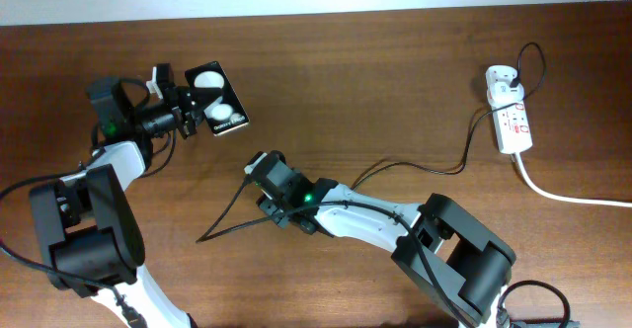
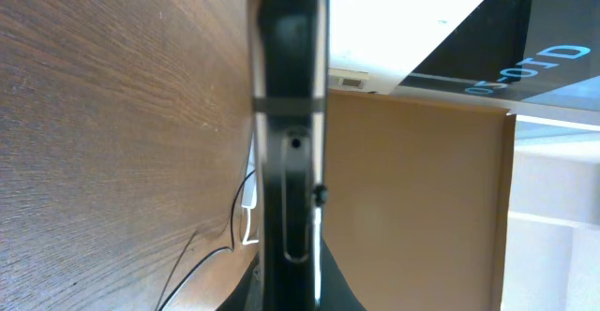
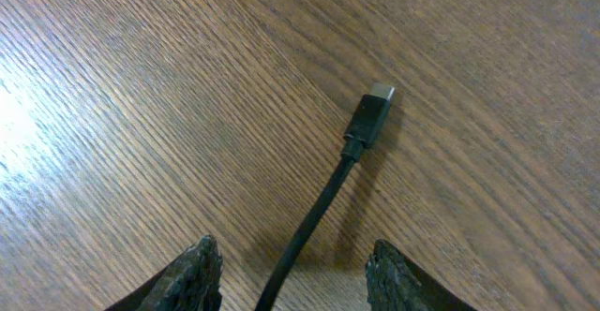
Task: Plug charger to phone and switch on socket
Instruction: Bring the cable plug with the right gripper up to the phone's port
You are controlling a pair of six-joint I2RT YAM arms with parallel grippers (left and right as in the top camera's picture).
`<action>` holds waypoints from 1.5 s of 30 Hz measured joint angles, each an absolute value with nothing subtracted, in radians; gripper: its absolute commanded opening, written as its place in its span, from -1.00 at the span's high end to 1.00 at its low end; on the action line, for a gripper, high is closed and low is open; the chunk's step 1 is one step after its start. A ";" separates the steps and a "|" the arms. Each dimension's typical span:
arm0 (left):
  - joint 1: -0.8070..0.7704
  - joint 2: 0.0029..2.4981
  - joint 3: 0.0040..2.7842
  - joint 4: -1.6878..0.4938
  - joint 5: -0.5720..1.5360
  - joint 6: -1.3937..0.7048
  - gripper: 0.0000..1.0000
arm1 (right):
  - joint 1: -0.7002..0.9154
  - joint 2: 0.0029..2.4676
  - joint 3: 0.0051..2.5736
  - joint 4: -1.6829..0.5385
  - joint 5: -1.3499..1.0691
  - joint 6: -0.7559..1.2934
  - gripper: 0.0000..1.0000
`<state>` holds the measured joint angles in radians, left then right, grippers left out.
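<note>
My left gripper (image 1: 191,112) is shut on the phone (image 1: 220,99), a black glossy slab with two white light spots, held above the table at the far left. The left wrist view shows the phone (image 2: 291,152) edge-on, with a SIM tray in its edge. My right gripper (image 3: 295,259) is open and low over the table, its two fingers either side of the charger cable without touching it. The charger's small plug tip (image 3: 375,110) lies on the wood just ahead of the fingers. The black charger cable (image 1: 415,164) runs right to a white adapter (image 1: 499,75) on the socket (image 1: 513,123).
The socket's thick white cord (image 1: 573,197) runs off the right edge. A loop of the right gripper's own black cable (image 1: 222,224) sticks out in front of it. A pale wall lies beyond the table's far edge.
</note>
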<state>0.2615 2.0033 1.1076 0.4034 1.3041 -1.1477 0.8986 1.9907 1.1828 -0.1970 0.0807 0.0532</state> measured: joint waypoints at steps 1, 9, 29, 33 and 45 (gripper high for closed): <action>0.262 2.003 1.108 0.403 1.304 -1.147 1.00 | 0.899 1.991 1.183 -0.197 0.092 0.062 0.49; 0.262 2.005 1.119 0.125 1.266 -0.982 1.00 | 0.896 1.984 1.191 -0.274 0.134 0.229 0.92; -0.048 2.005 1.119 0.140 1.173 -0.905 1.00 | 0.661 1.291 0.840 -0.590 -0.223 0.387 0.92; -0.076 2.005 1.119 0.162 1.144 -1.035 1.00 | 0.661 1.292 0.831 -0.431 -0.261 0.422 0.92; -0.089 2.005 1.117 0.273 1.106 -1.131 1.00 | 0.661 1.314 0.831 -0.238 -0.199 0.570 0.92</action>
<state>-0.0887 2.0052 1.1172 0.2729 1.1061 -1.1305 0.6613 1.3140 0.8314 -0.2379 -0.1989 0.5697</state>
